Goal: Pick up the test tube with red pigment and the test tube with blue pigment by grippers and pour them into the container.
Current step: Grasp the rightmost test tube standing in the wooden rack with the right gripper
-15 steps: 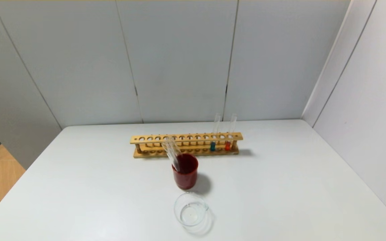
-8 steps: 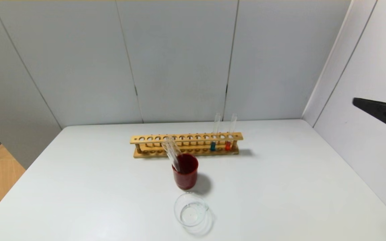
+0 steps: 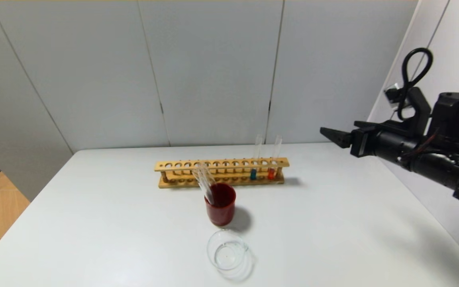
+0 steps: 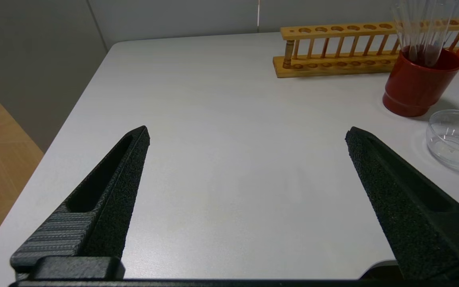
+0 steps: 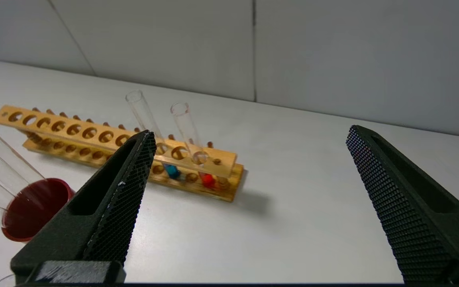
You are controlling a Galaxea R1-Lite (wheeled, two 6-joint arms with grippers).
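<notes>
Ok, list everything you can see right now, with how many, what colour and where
table: one, white, under everything.
rack: one, light wood, far middle of the table.
test tube with blue pigment: one, clear, upright near the rack's right end.
test tube with red pigment: one, clear, upright in the rack just right of the blue one.
cup: one, dark red, in front of the rack.
empty tubes: several, clear, leaning in the cup.
container: one, clear, nearest the robot, in front of the cup.
right gripper: one, black, open, above the table's right side.
left gripper: one, black, open, over the table's left part.
</notes>
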